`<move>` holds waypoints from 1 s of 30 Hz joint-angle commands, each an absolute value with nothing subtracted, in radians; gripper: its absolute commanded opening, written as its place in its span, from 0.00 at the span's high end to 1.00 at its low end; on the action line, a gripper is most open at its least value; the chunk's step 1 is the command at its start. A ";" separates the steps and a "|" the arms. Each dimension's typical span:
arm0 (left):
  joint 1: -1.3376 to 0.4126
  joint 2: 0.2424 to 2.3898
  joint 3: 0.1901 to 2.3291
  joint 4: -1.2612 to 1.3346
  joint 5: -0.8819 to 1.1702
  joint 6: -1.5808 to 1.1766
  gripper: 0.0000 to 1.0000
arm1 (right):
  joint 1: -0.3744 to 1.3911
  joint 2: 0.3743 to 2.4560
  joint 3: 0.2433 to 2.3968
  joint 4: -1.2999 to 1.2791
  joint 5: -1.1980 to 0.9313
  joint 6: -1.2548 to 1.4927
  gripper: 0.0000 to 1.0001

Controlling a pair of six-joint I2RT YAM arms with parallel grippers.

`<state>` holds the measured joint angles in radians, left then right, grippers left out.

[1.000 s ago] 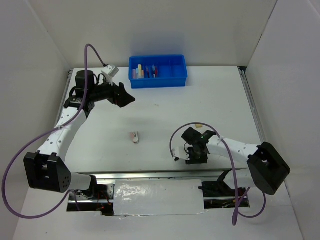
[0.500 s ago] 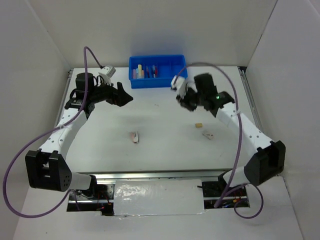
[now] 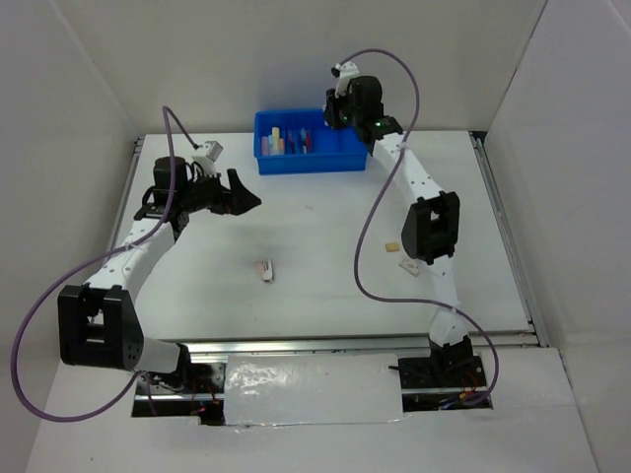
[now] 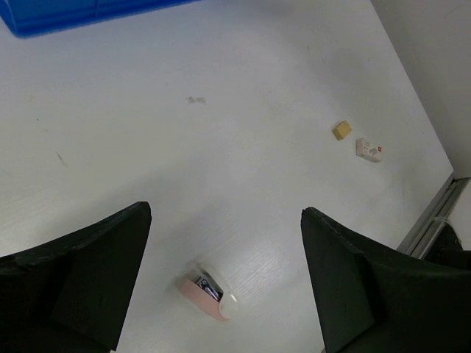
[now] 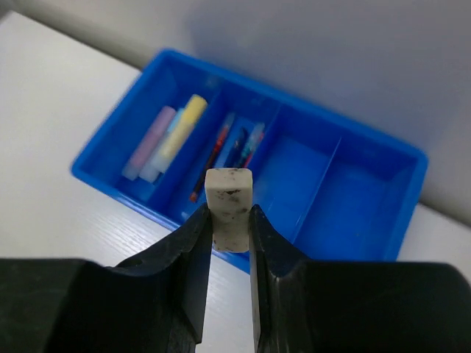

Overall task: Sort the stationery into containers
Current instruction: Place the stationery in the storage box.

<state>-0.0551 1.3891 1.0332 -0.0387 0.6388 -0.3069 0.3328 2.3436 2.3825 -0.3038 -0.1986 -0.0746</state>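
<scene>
The blue tray stands at the back of the table. My right gripper hovers above its right part, shut on a scuffed white eraser that stands upright between the fingers. In the right wrist view the tray lies below: pale pink and yellow bars in the leftmost compartment, red and blue pens in the second, the two right compartments bare. My left gripper hangs open over the left of the table. Below its wide jaws lies a small pink-and-white item.
A beige eraser and a small white piece with a red mark lie right of centre on the table; both also show as the eraser and white piece. White walls close in three sides. A metal rail runs along the near edge.
My right arm has risen from the near right of the table and swung back over the tray, carrying the white eraser. The left gripper has shifted slightly toward the near side.
</scene>
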 commanded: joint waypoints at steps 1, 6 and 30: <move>-0.041 1.365 0.982 0.054 0.680 -0.386 0.05 | 0.331 2.388 2.384 -0.095 -0.065 0.069 1.00; -0.026 1.335 0.948 0.066 0.686 -0.428 0.04 | 0.330 2.483 2.364 -0.005 -0.050 0.078 1.00; -0.015 1.325 1.075 -0.026 0.634 -0.390 0.01 | 0.295 2.035 1.977 -0.395 -0.169 0.052 0.34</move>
<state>-0.0093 1.3708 1.0115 0.0002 0.6537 -0.4362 0.3252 2.3093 2.1010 -0.2543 -0.1024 0.0612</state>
